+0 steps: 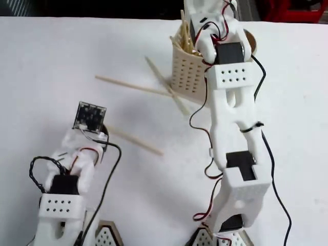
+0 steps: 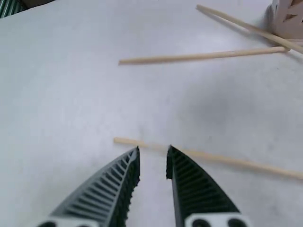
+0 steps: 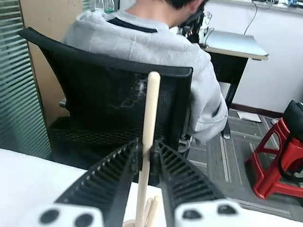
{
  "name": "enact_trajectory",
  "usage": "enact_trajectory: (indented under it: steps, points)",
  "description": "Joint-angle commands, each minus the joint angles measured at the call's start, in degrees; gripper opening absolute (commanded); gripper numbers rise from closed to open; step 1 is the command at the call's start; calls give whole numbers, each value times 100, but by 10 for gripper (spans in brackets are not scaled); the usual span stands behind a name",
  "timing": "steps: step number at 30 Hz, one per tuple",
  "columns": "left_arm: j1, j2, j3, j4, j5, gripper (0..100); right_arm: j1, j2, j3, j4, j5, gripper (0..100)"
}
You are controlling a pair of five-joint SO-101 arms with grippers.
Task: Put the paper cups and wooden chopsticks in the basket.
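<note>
My right gripper (image 3: 147,150) is shut on an upright wooden chopstick (image 3: 150,113), held over the cream perforated basket (image 1: 187,72) at the table's far side. Several chopsticks (image 1: 183,40) stand in that basket. My left gripper (image 2: 153,152) is open, low over the table, its tips just short of a loose chopstick (image 2: 222,160) that lies across in front of them. Two more chopsticks (image 1: 134,86) (image 1: 169,89) lie crossed beside the basket (image 2: 287,17). A brown cup rim (image 1: 251,43) peeks out behind the right arm.
The white table (image 1: 46,61) has bare room at the left and far left. Cables hang along both arms. Behind the table's far edge a person sits in a black mesh chair (image 3: 118,109), and a red stool stands on the floor.
</note>
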Motion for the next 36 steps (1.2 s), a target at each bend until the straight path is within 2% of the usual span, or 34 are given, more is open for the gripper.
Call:
enact_trajectory:
  steps: [1,4,10,15,19,24,28,33,36]
  points:
    - [-48,-110,-26,-149,62,109,180,-48,-44,-75,53,18]
    - [-48,-110,-26,-149,62,109,198,-66,-62,277,62,42]
    - [-136,-110,-35,-149,62,109,4,-382,-88,1059,62,190]
    - [-505,-119,-79,-167,475,109,-321,-901,-88,1516,62,191]
    - [-699,-119,-70,-308,545,109,-787,-1253,-88,2079,70,190]
    - [-699,-119,-70,-308,545,109,-1569,-1288,-44,3055,703,190]
    - [-699,-119,-70,-308,545,109,-1921,-927,-44,3424,826,190]
    - [-699,-119,-70,-308,545,109,-1965,-154,-88,3433,835,190]
    - [-699,-119,-70,-308,545,109,-1982,365,-88,3433,1292,190]
